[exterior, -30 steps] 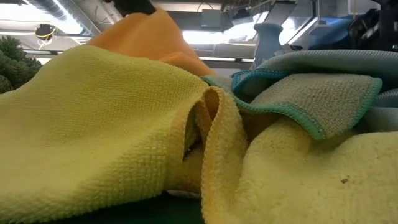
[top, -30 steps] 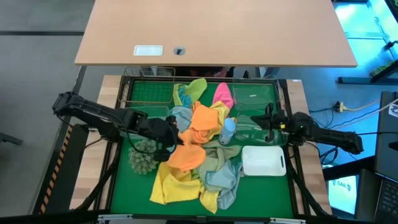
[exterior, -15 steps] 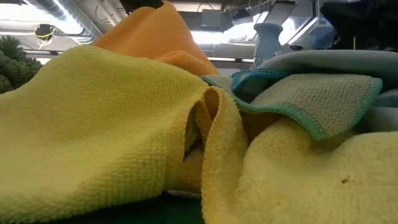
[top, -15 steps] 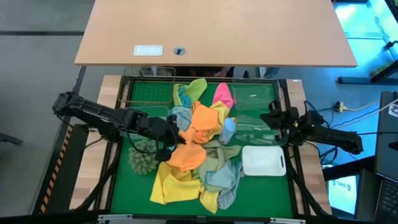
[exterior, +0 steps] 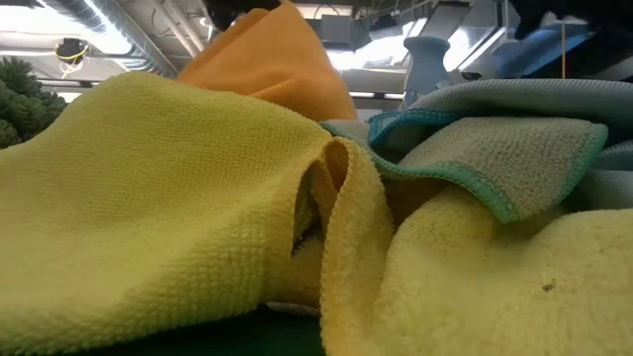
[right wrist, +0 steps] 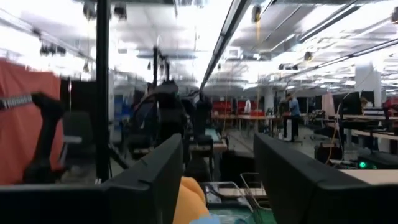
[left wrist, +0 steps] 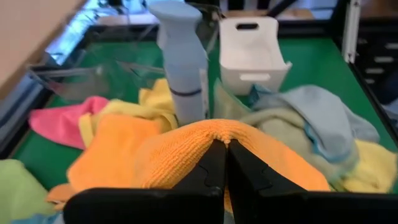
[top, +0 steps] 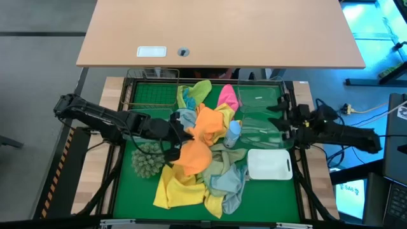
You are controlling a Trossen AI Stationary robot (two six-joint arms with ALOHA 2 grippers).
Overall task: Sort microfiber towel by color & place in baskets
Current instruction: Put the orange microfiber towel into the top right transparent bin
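Since the earlier frames, right gripper (top: 284, 119) has swung up and back over the right rail and spread its fingers; orange towel (top: 193, 154) has risen a little in the left arm's hold.

Left side: spiky grey-green ball (top: 145, 161) sits on the green mat (top: 130, 197), just beside the left arm.

Left gripper (top: 180, 141) is over the left edge of the towel pile, fingers pinched tight on a ridge of the orange towel. Wrist view confirms: both dark fingers (left wrist: 211, 167) meet with the orange fold (left wrist: 211, 140) between them. Low view shows that cloth (exterior: 272, 64) lifted into a peak above the rest.

Centre: the pile of microfiber towels lies loose on the mat. Yellow towel (top: 175, 187) is at the near left of the pile and fills the low view's foreground (exterior: 158, 208). Light green towel (top: 202, 89) and pink towel (top: 227, 96) lie at the far side; a second orange cloth (top: 208, 122) is in the middle. Light blue towel (top: 226, 181) is at the near right, with a pale green one with a teal hem (exterior: 495, 158) beside it. Small light-blue bottle (top: 234, 130) stands upright among the cloths, right of centre.

Right side: white basket (top: 269, 165) sits on the mat near the pile's right edge, nothing visible in it. Clear baskets (top: 261, 105) lie beyond it; contents cannot be told.

Right gripper hangs above the mat's right edge, jaws wide apart, nothing between them; its wrist view looks into the room.
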